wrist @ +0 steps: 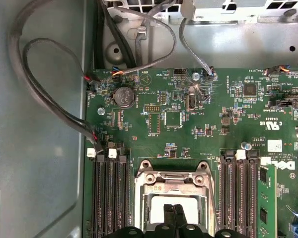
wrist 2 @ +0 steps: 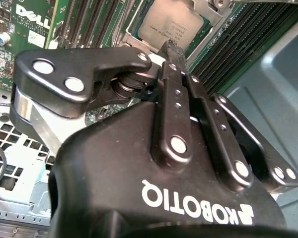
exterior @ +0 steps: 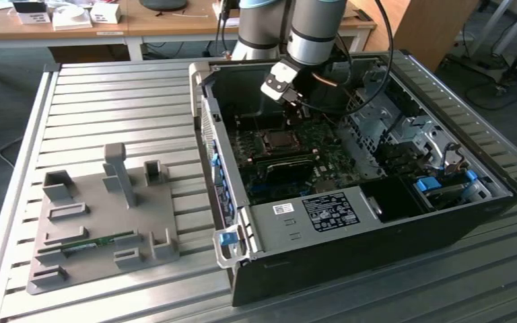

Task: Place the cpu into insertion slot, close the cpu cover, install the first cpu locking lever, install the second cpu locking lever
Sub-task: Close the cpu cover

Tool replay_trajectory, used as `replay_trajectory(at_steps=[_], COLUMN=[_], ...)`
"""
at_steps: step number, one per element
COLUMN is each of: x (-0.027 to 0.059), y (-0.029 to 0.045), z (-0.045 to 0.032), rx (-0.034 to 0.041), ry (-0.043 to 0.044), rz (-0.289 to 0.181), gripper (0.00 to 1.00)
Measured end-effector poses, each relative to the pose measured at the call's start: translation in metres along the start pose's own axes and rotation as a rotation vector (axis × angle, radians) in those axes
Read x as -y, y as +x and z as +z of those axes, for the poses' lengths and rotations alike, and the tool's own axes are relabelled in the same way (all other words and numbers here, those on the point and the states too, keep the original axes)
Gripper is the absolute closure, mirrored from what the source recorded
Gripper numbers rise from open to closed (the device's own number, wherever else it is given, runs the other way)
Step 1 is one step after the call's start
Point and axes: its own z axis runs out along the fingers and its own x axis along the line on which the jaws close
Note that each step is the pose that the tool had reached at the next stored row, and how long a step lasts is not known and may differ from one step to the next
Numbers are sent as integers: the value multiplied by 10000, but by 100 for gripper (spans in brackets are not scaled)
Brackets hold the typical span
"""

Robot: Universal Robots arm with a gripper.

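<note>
A: Logging position. Where is the cpu lying relative to the hand?

B: The cpu (wrist: 156, 210) is sitting flat in the slot (wrist: 138, 196) on the green board (wrist: 188, 129), between the two banks of memory slots (wrist: 109, 193). The hand (wrist: 174, 208) is pointing straight down at it, and in both wrist views the fingertips are overlapping the cpu's grey top. I cannot tell whether they are touching it.

A: Cover?

B: The cover (wrist: 176, 187) appears to be lying down over the slot, with the cpu showing through its window. I am not making out the levers' state.

A: Any long axis to line up with?

B: None. The cpu is square, and its edges are running parallel to the memory slots.

A: Hand state?

B: The fingers are pressed together, with nothing visible between them.

A: Arm pose?

B: In the exterior view, the arm (exterior: 317, 27) is reaching down into the open case (exterior: 474, 222) from its far side. The wrist is still, holding the hand above the slot.
</note>
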Motion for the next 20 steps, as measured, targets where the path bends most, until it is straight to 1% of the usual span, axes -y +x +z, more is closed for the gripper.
replay_trajectory(at_steps=[2, 9, 20], x=[0, 1, 0], y=[0, 0, 0], z=[0, 2, 2], rx=[2, -5, -6], ry=[2, 21, 22], rz=[-71, -873, -929], gripper=[89, 89, 89])
